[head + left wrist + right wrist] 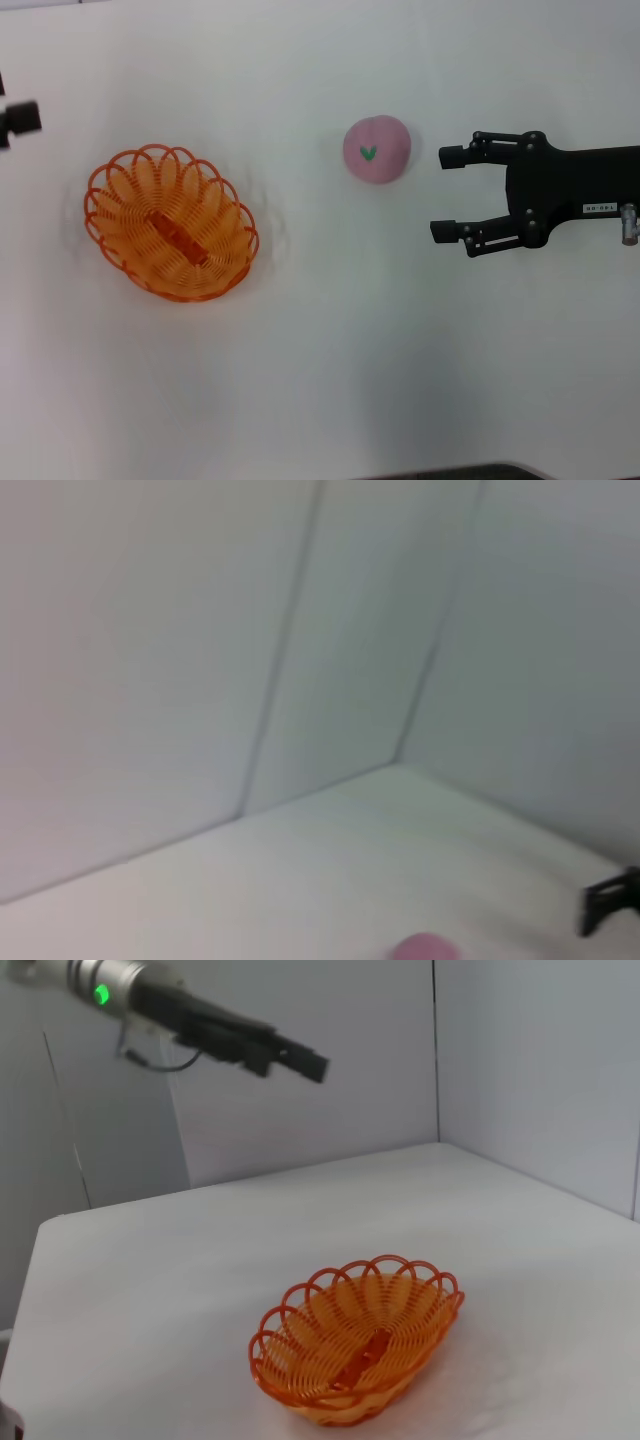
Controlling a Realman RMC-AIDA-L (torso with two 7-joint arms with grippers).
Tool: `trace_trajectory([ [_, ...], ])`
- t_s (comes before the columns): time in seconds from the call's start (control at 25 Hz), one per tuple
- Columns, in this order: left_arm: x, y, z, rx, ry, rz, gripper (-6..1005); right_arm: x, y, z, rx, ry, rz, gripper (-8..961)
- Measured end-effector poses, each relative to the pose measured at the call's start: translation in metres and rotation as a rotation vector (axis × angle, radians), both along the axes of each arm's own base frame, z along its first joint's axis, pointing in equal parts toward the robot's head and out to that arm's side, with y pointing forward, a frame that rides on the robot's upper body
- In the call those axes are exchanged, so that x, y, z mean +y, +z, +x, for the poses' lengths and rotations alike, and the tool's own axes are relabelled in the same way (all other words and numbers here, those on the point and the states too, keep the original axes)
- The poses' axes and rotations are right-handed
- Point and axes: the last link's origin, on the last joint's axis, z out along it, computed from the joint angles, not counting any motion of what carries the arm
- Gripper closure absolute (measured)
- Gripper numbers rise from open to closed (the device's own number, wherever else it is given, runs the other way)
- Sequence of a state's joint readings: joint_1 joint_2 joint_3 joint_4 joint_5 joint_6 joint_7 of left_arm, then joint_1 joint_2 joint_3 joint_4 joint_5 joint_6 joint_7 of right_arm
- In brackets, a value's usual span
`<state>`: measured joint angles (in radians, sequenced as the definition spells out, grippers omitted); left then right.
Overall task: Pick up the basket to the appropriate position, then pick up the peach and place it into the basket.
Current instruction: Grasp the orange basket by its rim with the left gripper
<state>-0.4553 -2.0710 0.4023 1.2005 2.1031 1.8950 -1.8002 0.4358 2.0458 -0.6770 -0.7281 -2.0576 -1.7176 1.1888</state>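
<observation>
The orange wire basket (128, 196) lies on the white table at the left, with nothing in it. To its right and a little farther back sits the pink peach (377, 149), green leaf mark facing up. My right gripper (445, 193) is open just right of the peach, fingertips pointing at it, a small gap between them and the fruit. Only the tip of my left gripper (20, 118) shows at the far left edge, apart from the basket. In the right wrist view the basket (330, 1315) sits below the raised left gripper (285, 1055). The peach (425, 948) peeks into the left wrist view.
The white table (350, 350) stretches around both objects. Pale walls (520, 1070) close off the table's far sides. A dark edge (480, 472) shows at the near side of the table.
</observation>
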Motion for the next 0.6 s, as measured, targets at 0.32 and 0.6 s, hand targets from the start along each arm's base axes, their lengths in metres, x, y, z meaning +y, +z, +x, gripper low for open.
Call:
trace_trajectory([
  [0.32,0.045,0.0,0.043,0.272,0.198,-0.04,240,0.003,-0.001,-0.005,0.006,0.001,-0.008,9],
  [0.6,0.071,-0.032,0.058,0.458,0.301,-0.07,241,0.005,-0.003,-0.009,0.009,0.006,-0.015,9],
])
